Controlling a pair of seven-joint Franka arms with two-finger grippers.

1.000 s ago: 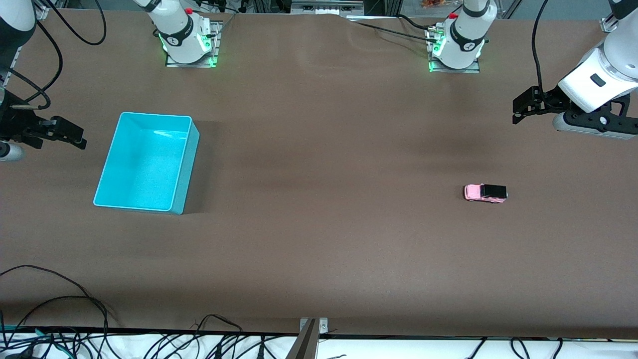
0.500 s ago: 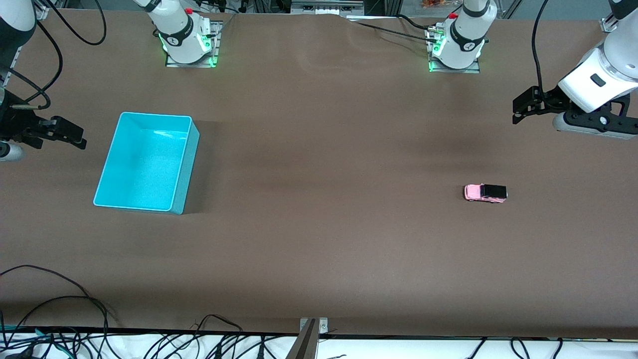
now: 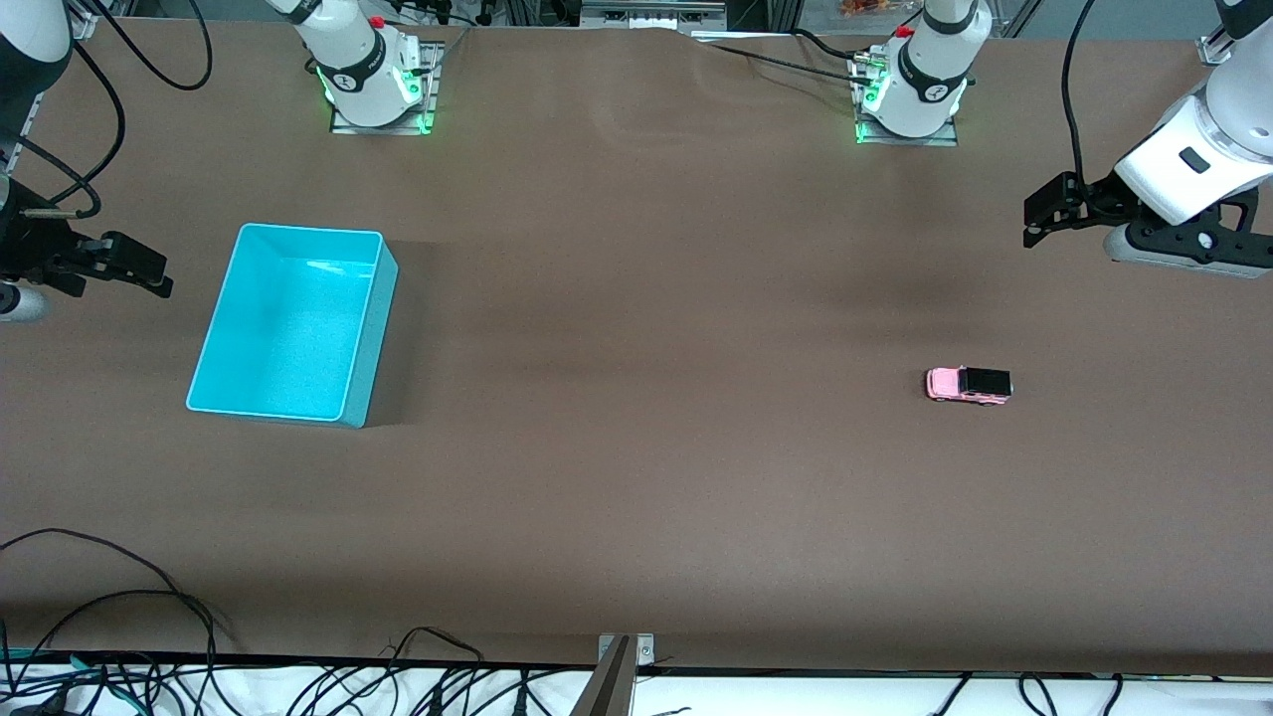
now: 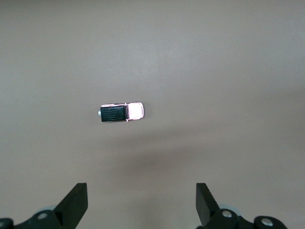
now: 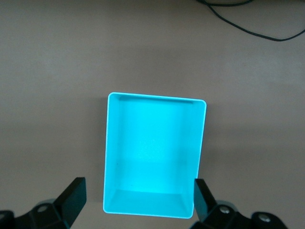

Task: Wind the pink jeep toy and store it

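Observation:
The pink jeep toy (image 3: pixel 968 385) with a black roof panel stands on the brown table toward the left arm's end; it also shows in the left wrist view (image 4: pixel 121 112). My left gripper (image 3: pixel 1044 211) hangs open and empty high over the table, above and apart from the jeep; in its own view (image 4: pixel 141 207) the fingers stand wide apart. The turquoise bin (image 3: pixel 343 326) sits empty toward the right arm's end and shows in the right wrist view (image 5: pixel 200 143). My right gripper (image 3: pixel 134 267) hangs open and empty beside the bin, in its own view (image 5: pixel 138 202) with fingers spread.
The two arm bases (image 3: pixel 373 75) (image 3: pixel 915 85) stand at the table's edge farthest from the front camera. Loose black cables (image 3: pixel 149 636) lie along the edge nearest that camera. A metal bracket (image 3: pixel 619 676) sits at that edge's middle.

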